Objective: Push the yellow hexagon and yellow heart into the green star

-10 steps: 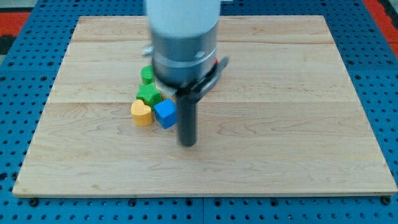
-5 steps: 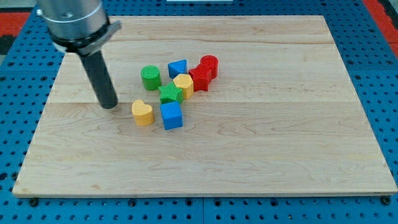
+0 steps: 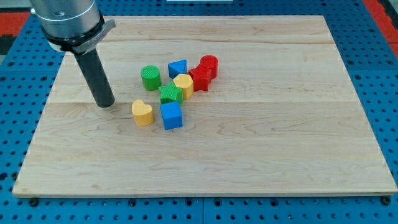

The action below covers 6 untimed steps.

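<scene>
The tool, a bare rod holding nothing, has its tip [image 3: 105, 104] shifted well across, now left of the yellow heart [image 3: 142, 113]. The yellow hexagon [image 3: 183, 84] already touches the green star [image 3: 170, 94]; the heart sits just off the star's lower left, probably next.

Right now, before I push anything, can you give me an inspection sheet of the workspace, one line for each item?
Surface: wooden board, flat, on blue pegboard.
Job's things: yellow hexagon touches green star; yellow heart lies just to the star's lower left, contact unclear.
Clutter: green cylinder, blue triangle, blue cube, red star, red cylinder.
Hand: none; my tip stands left of the heart, apart.
Cables: nothing seen.
Surroundings: red strips at the view's top corners.
</scene>
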Available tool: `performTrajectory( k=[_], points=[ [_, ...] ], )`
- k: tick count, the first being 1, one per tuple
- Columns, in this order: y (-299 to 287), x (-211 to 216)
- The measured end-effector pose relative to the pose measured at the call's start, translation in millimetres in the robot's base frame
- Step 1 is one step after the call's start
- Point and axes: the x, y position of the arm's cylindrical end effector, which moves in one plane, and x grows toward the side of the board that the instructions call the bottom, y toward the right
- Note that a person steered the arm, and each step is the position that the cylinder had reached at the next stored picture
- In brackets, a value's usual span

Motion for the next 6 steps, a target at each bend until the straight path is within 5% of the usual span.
performTrajectory(
  k=[3,6],
  points=[
    [17.6,69.9],
    [88.5,12.0]
  ],
)
